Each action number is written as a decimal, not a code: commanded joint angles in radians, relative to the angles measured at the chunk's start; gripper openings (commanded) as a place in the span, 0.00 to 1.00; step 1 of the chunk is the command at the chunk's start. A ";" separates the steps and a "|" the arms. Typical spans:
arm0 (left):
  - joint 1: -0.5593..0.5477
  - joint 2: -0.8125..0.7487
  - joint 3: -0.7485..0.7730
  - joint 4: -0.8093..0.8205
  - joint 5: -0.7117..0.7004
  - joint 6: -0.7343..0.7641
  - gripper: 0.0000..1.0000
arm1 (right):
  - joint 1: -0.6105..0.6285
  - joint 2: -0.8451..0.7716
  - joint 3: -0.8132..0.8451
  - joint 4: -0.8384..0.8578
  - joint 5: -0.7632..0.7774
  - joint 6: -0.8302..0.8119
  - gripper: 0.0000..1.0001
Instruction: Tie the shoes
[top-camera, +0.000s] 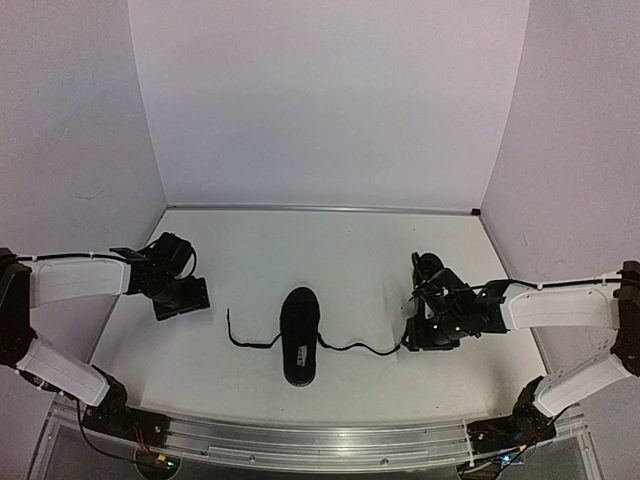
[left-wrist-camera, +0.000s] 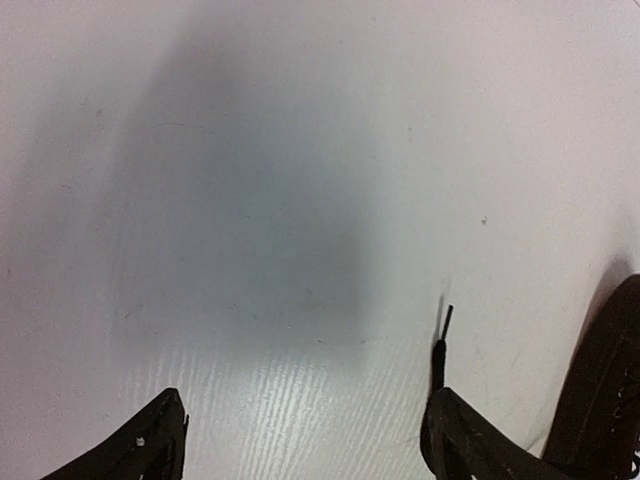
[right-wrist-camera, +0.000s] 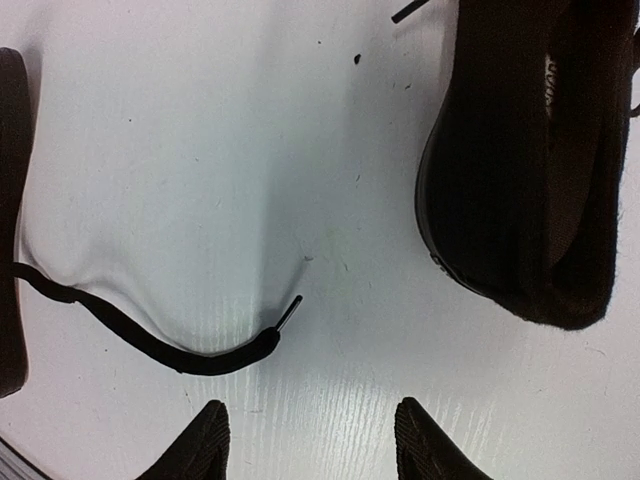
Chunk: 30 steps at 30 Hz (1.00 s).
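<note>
One all-black shoe (top-camera: 300, 335) lies mid-table, its pale label showing inside. Its thin black laces (top-camera: 350, 347) trail out to both sides. A second black shoe (top-camera: 430, 270) lies beside my right arm, and fills the upper right of the right wrist view (right-wrist-camera: 520, 150). My right gripper (top-camera: 415, 335) (right-wrist-camera: 310, 440) is open and empty, with the right lace end (right-wrist-camera: 230, 352) on the table just ahead of it. My left gripper (top-camera: 185, 297) (left-wrist-camera: 305, 440) is open and empty. The left lace tip (left-wrist-camera: 440, 345) lies by its right finger.
White walls close the table at the back and on both sides. A metal rail (top-camera: 320, 440) runs along the near edge. The middle shoe's side shows at the left edge of the right wrist view (right-wrist-camera: 8, 200).
</note>
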 joint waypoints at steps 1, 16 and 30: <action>-0.005 0.020 0.007 0.104 0.136 0.057 0.75 | -0.004 0.001 0.014 -0.006 -0.010 -0.014 0.51; -0.170 0.231 0.066 0.165 0.166 0.073 0.58 | 0.034 0.160 -0.003 0.181 -0.108 0.171 0.50; -0.210 0.283 0.095 0.141 0.108 0.094 0.57 | 0.040 0.337 0.054 0.187 -0.048 0.172 0.36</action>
